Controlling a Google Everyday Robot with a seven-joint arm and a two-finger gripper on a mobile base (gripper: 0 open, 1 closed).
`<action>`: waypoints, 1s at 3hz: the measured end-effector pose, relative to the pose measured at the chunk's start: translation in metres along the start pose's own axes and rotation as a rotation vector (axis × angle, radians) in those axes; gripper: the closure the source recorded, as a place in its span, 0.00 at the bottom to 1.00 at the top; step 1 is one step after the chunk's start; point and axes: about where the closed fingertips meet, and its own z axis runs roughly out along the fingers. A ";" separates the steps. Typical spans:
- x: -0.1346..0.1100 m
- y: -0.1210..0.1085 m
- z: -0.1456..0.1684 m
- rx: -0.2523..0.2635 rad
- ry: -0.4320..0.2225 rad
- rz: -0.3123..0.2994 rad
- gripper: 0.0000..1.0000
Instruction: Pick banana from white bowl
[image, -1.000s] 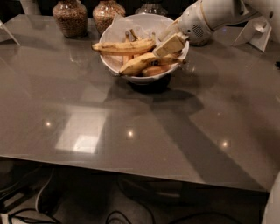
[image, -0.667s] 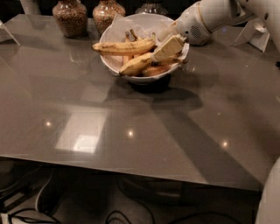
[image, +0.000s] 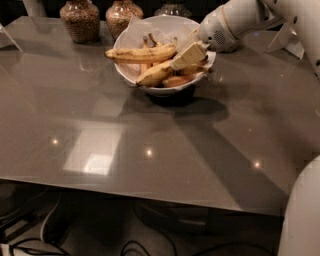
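Note:
The white bowl (image: 131, 37), lined with white paper, stands on a dark foot at the back middle of the grey table (image: 150, 165). The plump, curved yellow banana (image: 154, 74) lies at the bowl's front. A longer, straighter brown-streaked banana (image: 140, 54) lies across above it, and small orange-tinted bananas (image: 176, 80) lie beside it. My gripper (image: 189, 56) reaches in from the upper right on the white arm (image: 235, 20). It rests in the bowl over the right end of the plump banana. That end is hidden beneath it.
Two grain jars (image: 80, 20) (image: 122, 14) and a glass jar (image: 172, 8) stand behind the bowl. A white stand (image: 287, 40) is at the back right and another (image: 7, 37) at the far left. Cables lie on the floor below the table's front edge.
Almost none: the gripper stays in the bowl on the bananas, shifted only slightly lower and to the left.

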 end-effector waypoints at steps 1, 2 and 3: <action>0.007 0.003 0.004 -0.031 0.011 0.034 0.48; 0.015 0.009 0.004 -0.064 0.023 0.070 0.46; 0.021 0.016 0.000 -0.087 0.031 0.102 0.46</action>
